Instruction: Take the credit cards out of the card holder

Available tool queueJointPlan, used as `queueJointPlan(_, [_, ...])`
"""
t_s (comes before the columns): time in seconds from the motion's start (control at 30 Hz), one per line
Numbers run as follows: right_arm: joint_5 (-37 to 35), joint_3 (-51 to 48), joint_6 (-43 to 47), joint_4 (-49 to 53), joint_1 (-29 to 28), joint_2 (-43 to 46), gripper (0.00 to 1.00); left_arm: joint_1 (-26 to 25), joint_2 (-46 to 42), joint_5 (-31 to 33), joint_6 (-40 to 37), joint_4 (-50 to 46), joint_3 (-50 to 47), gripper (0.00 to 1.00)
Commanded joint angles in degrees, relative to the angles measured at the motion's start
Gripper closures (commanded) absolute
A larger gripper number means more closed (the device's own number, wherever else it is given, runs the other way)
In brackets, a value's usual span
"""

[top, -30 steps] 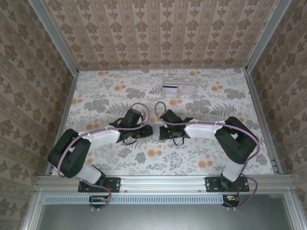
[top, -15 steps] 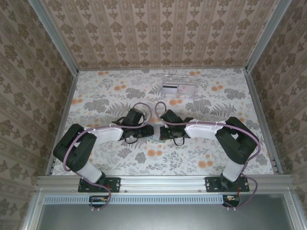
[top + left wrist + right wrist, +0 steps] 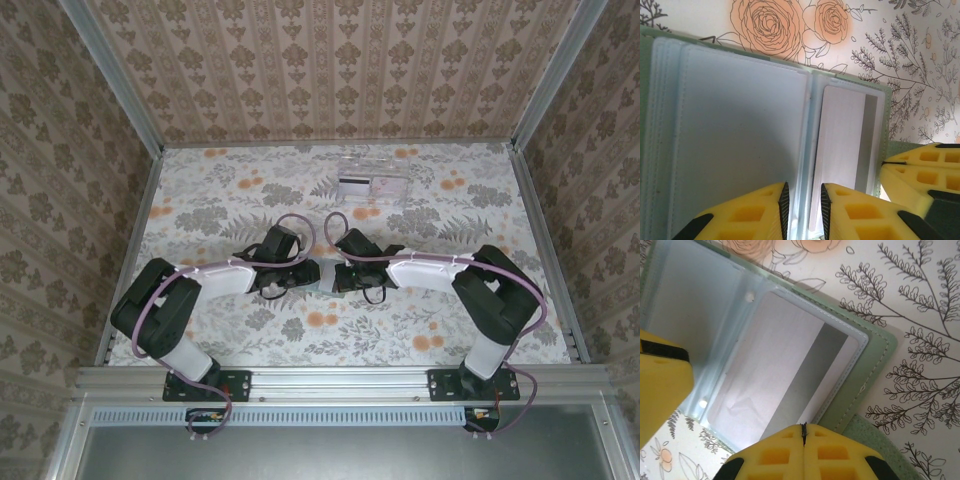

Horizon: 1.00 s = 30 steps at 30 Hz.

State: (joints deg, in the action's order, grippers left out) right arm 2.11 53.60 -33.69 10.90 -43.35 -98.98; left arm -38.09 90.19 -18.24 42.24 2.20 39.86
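Note:
The card holder (image 3: 740, 140) lies open on the floral table, pale green with clear sleeve pockets. A pale pink credit card (image 3: 840, 150) with a grey stripe sits in its right-hand pocket, and the same card (image 3: 775, 370) shows in the right wrist view. My left gripper (image 3: 803, 207) stands open by a narrow gap, its tips straddling the sleeve's middle seam and the card's left edge. My right gripper (image 3: 803, 427) is shut, with its tips on the holder's edge beside the card's stripe. From above, both grippers (image 3: 305, 272) (image 3: 336, 273) meet over the holder (image 3: 320, 282) at mid-table.
A clear plastic tray (image 3: 372, 186) stands at the back of the table, with a striped card (image 3: 350, 185) inside it. Patterned walls with metal rails close in the table on three sides. A speckled green surface (image 3: 880, 452) lies by the holder's corner.
The left arm's rear links swung in toward the right. Both grippers stayed at the holder, and the right arm barely moved.

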Motion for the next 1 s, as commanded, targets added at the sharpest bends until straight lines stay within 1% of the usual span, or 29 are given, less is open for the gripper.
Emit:
queueJointPlan(0.0, [-0.77,1.12,-0.56,1.41,-0.24,-2.22,0.98,0.38,1.17,-0.83,-0.96,0.03,0.92,0.74])
queueJointPlan(0.33, [0.48,2.19,-0.51,0.35,-0.23,-3.77,0.98,0.31,2.57,-1.88,-0.87,1.06,0.95,0.74])
queueJointPlan(0.6, [1.66,3.26,-0.32,-0.04,-0.32,-4.22,0.98,0.31,3.23,-2.24,-0.83,1.32,0.99,0.76])
queueJointPlan(0.63, [1.8,3.35,-0.34,-0.17,-0.39,-4.29,0.98,0.29,3.17,-2.32,-0.88,1.33,1.01,0.78])
queueJointPlan(0.67, [1.92,3.44,-0.34,-0.23,-0.48,-4.43,0.98,0.29,3.24,-2.33,-0.85,1.39,1.1,0.79])
queueJointPlan(0.97, [2.03,4.14,-0.34,-0.17,-0.79,-4.61,0.98,0.38,3.26,-2.41,-0.89,1.29,0.99,0.79])
